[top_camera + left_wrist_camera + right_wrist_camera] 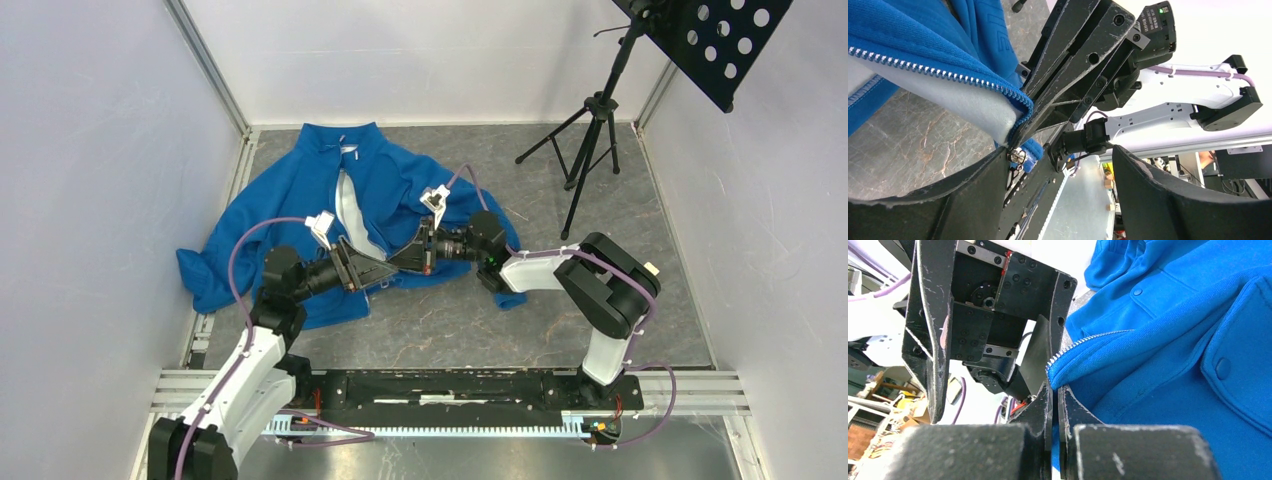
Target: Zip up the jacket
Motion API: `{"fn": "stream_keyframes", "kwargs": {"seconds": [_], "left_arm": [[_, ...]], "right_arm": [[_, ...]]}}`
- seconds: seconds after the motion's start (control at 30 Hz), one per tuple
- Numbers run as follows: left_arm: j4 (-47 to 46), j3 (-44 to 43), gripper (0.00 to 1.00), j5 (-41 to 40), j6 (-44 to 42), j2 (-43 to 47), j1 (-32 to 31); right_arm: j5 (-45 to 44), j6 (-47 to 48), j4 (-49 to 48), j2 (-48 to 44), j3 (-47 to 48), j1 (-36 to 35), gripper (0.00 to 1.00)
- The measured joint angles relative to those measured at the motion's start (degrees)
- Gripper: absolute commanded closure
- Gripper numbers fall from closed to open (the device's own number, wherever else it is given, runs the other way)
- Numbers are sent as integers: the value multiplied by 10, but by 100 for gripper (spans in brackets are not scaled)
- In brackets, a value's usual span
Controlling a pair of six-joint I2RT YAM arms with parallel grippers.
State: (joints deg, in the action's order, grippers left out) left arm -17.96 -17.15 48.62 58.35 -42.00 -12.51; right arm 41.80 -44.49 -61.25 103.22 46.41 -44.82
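Note:
The bright blue jacket (300, 190) lies spread on the table with its front open and the pale lining showing. Both grippers meet at its bottom hem. My right gripper (398, 263) is shut on the hem edge of one front panel (1148, 365), beside the zipper teeth (1088, 337). It holds that corner (1020, 107) lifted. My left gripper (1063, 175) stands open just below it. A silver zipper slider (1017, 156) with a blue tab sits against the tip of its left finger (963, 195). Nothing lies between the left fingers.
A black tripod stand (590, 150) stands at the back right, carrying a perforated black panel (720, 40). White enclosure walls close in the left, back and right. A metal rail (450, 385) with the arm bases runs along the near edge.

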Motion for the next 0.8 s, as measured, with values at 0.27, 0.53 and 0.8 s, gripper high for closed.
{"fn": "stream_keyframes", "kwargs": {"seconds": [0.27,0.53,0.8], "left_arm": [[172,-67,25,-27,-61,15,-9],[349,-205,26,-123,-135,-13,-122],[467,-262,18,-259,-163,-46,-205]], "right_arm": [[-14,57,41,0,12,-1,100],[-108,146,68,5,12,-19,100],[-150,184,70,19,13,-29,100]]}}
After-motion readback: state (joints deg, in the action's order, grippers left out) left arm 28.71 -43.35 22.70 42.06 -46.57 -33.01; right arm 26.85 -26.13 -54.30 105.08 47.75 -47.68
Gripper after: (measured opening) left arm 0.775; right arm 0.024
